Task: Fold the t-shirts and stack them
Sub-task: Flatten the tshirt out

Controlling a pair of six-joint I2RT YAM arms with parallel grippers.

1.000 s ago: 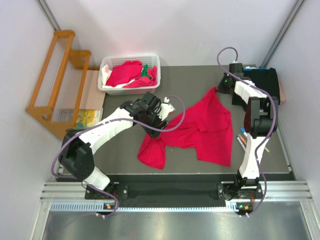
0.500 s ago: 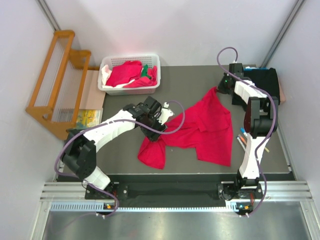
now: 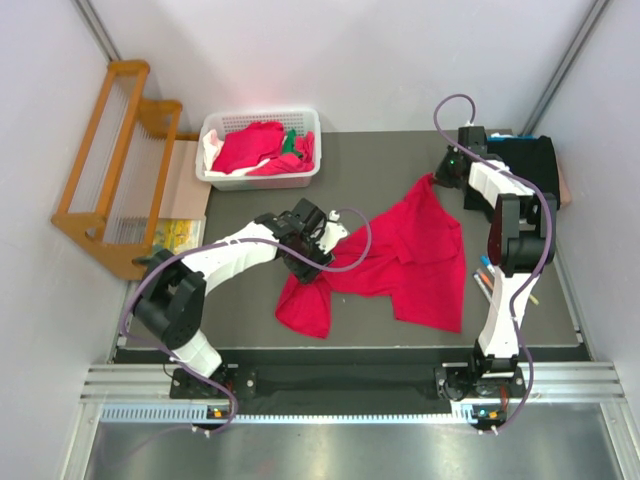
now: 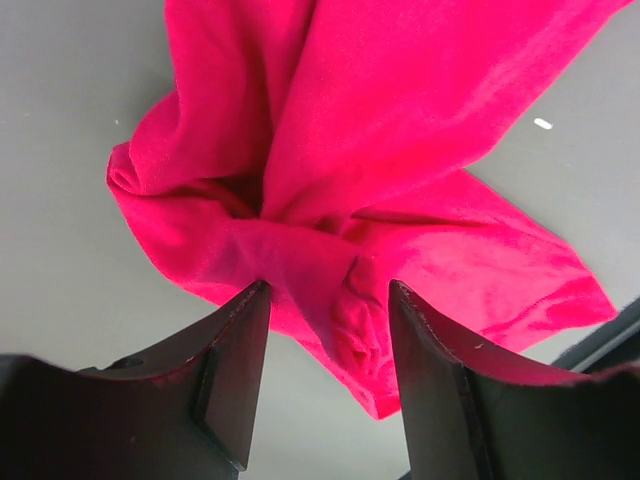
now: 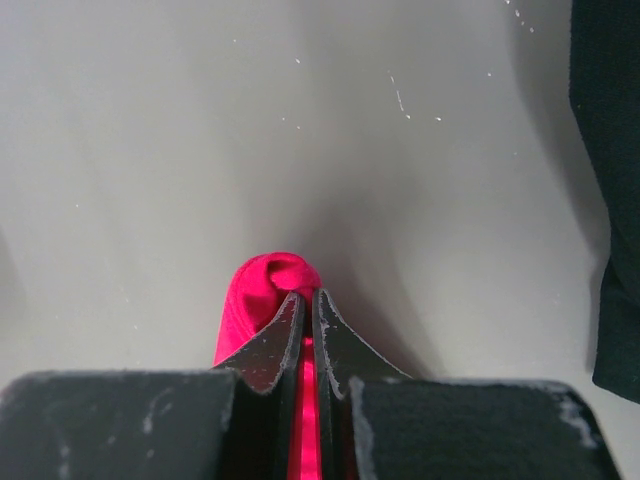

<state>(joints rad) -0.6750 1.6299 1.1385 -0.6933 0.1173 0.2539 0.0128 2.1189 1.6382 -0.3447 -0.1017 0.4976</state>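
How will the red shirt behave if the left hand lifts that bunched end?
Probably floppy: the red t-shirt lies in soft folds, so it should drape, not hold shape. With the right hand shut on its far corner, it would likely sag between both hands. The bunch at the open left hand may unravel.

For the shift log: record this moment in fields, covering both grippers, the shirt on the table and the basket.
left gripper: open, jaws either side of a bunched fold of the red t-shirt
right gripper: shut on the shirt's far corner
red t-shirt: crumpled on the table, not folded
basket: white plastic, far left, holding red, green and white cloth
black cloth: far right corner
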